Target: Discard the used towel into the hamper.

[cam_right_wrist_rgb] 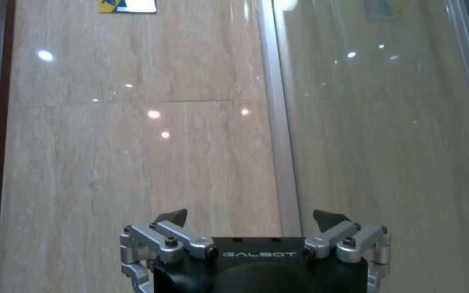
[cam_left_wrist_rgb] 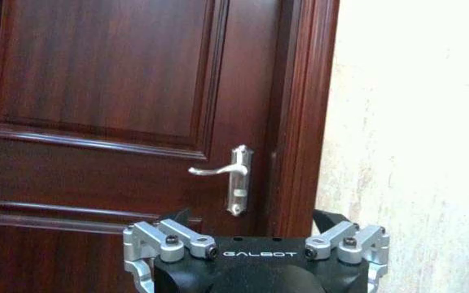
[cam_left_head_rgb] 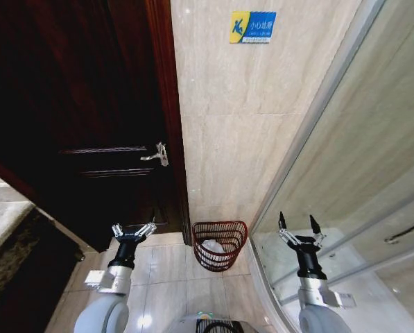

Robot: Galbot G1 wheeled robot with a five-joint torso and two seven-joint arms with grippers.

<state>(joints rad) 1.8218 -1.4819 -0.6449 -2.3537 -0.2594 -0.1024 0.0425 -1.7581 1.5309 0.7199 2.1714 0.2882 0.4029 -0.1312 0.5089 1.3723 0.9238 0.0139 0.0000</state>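
Jaws apart on both "GALBOT"-marked grippers, left (cam_left_head_rgb: 133, 229) at 8 o'clock, right (cam_left_head_rgb: 299, 223) at 4 o'clock. Between them, the hamper (cam_left_head_rgb: 220, 244) holds something white against the wall; a blue-yellow sign (cam_left_head_rgb: 252, 27) hangs at 12.

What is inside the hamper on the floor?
Inside the hamper, something white lies low, seen through the wire ribs; it may be the towel. Its lower part and the hamper's bottom are hidden by the ribs.
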